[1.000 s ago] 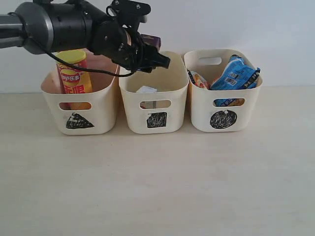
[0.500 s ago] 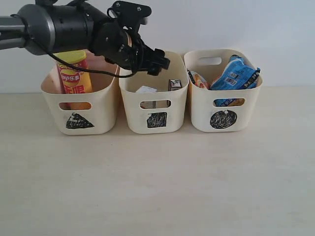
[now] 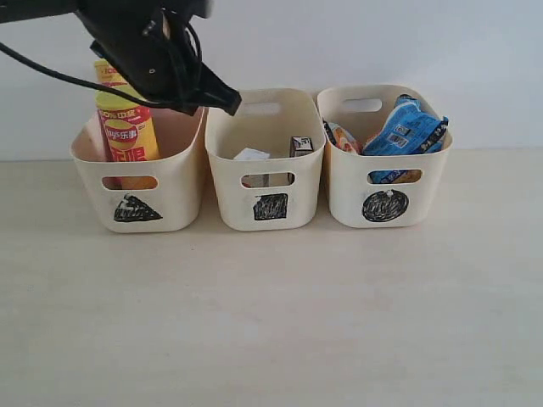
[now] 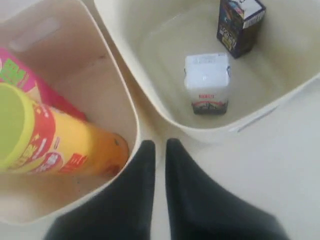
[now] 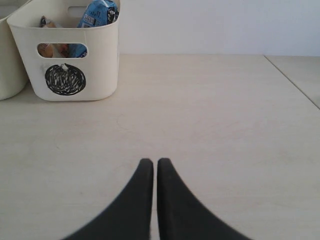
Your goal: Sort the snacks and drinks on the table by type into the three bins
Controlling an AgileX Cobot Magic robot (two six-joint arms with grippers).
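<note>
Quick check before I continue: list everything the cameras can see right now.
Bins: 3, cream, in a row on the table: triangle bin, square bin, circle bin.
Chip tubes: 2, yellow tube and pink tube, in the triangle bin.
Cartons: 2, blue-and-white carton and dark purple carton, in the square bin.
Packets: 2, blue packet and orange-white packet, in the circle bin.
Left gripper: black, shut, empty, above where the triangle and square bins meet.
Right gripper: black, shut, empty, over the table, apart from the circle bin.
</note>
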